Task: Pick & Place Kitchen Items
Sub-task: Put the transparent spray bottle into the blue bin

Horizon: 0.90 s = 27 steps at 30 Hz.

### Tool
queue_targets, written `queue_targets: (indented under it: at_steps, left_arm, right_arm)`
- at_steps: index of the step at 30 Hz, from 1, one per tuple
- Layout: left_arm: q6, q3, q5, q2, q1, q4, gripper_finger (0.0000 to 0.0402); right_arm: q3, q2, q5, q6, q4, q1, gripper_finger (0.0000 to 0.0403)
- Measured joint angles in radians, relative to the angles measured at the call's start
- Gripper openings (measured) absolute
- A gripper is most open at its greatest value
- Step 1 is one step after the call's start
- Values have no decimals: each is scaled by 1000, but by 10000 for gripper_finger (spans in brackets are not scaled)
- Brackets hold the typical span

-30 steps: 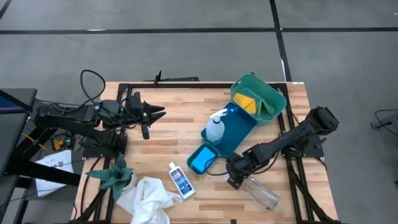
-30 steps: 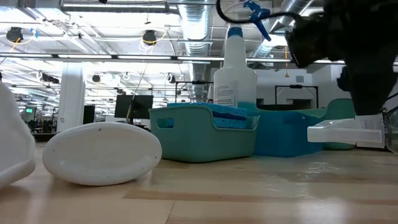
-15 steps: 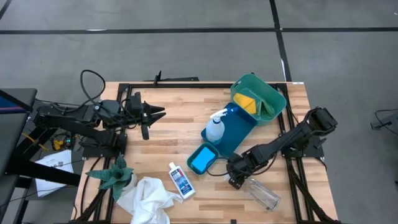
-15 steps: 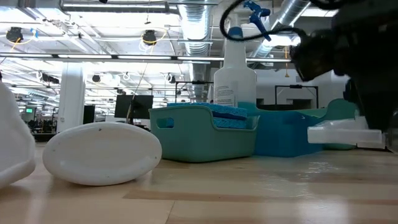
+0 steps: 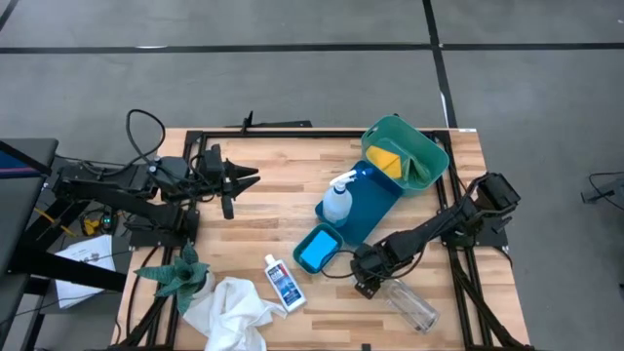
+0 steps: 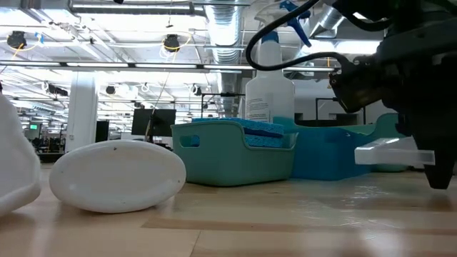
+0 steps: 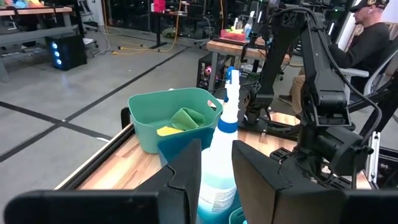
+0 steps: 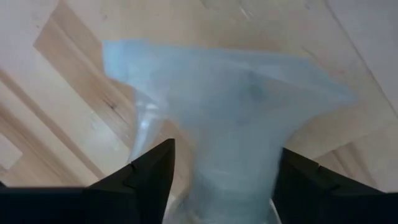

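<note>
Right wrist view: the right gripper (image 8: 217, 180) has its jaws spread either side of the clear bottle's (image 8: 230, 124) neck, not yet clamped. The bottle lies at the table's (image 5: 263, 161) five o'clock. Its slick, round plastic could squirt free. The left gripper (image 5: 230, 191), slightly parted and empty, waits at ten o'clock.
</note>
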Motion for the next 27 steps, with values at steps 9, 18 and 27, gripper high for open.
queue_targets:
  at_steps: [9, 18, 27]
  left_arm:
    - [0, 0, 0, 0, 0, -2, 87]
    - [0, 0, 1, 0, 0, -3, 87]
    - [0, 0, 1, 0, 0, -3, 87]
  right_arm:
    - [0, -1, 0, 54, 2, -1, 131]
    - [0, -65, 70, 95, -19, 1, 128]
    - [0, -254, 457, 348, -78, 73, 128]
